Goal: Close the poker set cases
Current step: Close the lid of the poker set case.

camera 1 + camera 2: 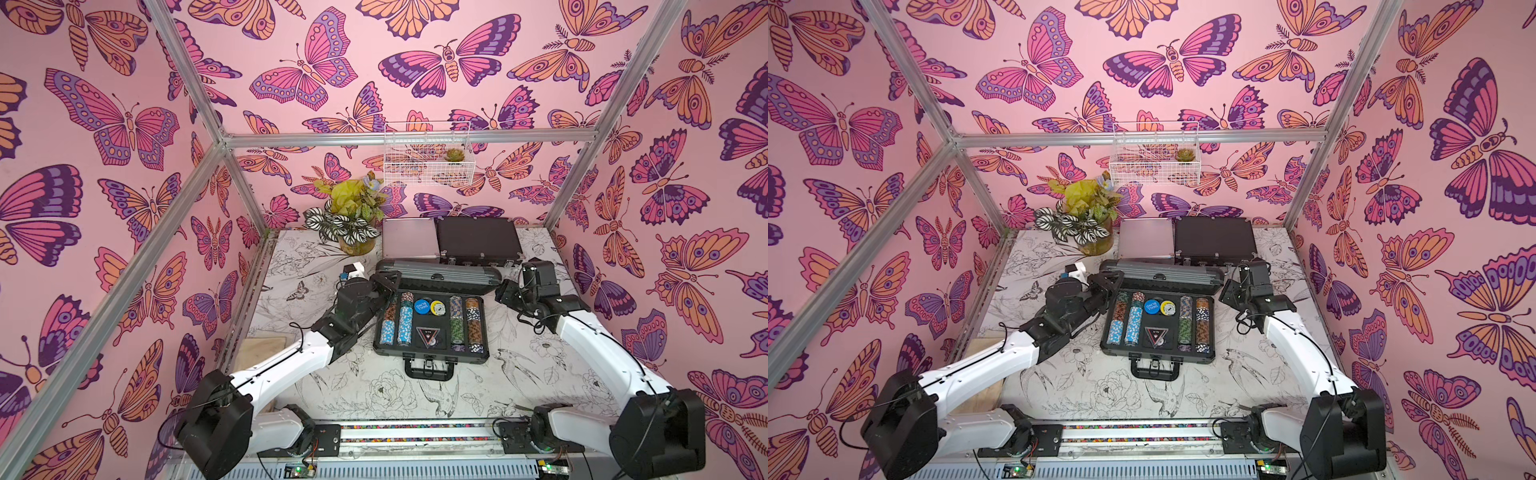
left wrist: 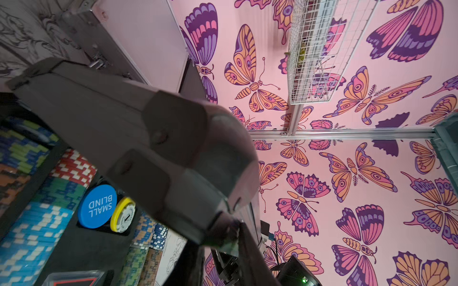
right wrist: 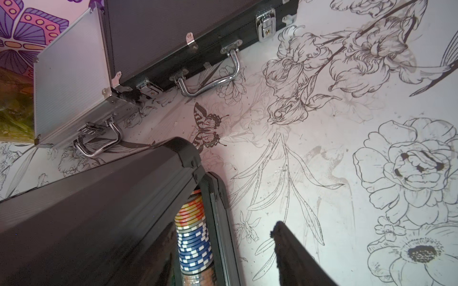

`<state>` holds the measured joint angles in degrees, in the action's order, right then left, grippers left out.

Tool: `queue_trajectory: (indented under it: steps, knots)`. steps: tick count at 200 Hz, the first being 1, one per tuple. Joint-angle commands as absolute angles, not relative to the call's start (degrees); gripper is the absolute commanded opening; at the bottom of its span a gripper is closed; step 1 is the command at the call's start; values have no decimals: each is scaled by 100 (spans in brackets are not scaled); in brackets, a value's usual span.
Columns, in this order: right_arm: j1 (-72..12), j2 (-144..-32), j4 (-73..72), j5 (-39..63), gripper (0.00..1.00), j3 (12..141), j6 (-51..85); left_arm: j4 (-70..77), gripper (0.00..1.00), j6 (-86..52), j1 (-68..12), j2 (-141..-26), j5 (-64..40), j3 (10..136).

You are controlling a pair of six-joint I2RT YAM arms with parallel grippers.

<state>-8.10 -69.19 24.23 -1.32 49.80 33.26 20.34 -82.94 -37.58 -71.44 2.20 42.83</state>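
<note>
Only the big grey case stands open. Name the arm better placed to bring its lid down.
Left, probably. The left gripper is at the left end of the raised lid of the large grey case. The right gripper sits beside the other end, its finger clear of the case.

Top views overlook the whole table (image 1: 519,374) from above; wrist views hug the large case (image 3: 99,210).

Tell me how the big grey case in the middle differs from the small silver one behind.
The big grey case stands open, chips showing; the small silver case is shut. The grey one is larger, dark and ribbed; the silver one bright metal. Both are rectangular carrying cases.
</note>
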Motion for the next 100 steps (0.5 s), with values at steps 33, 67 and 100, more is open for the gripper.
queue_trajectory:
  steps: [33,67,100]
  knots:
    - [-800,-6697,2312,208,63,4757,3560,-165,41,-7912,-3720,-6990,573,4071]
    - [-803,-6672,2356,199,63,4740,3527,-1224,43,-7713,-3719,-6793,738,4323]
    - [-800,-6663,2286,293,63,4694,3564,-2026,44,-7577,-3645,-6480,939,4353]
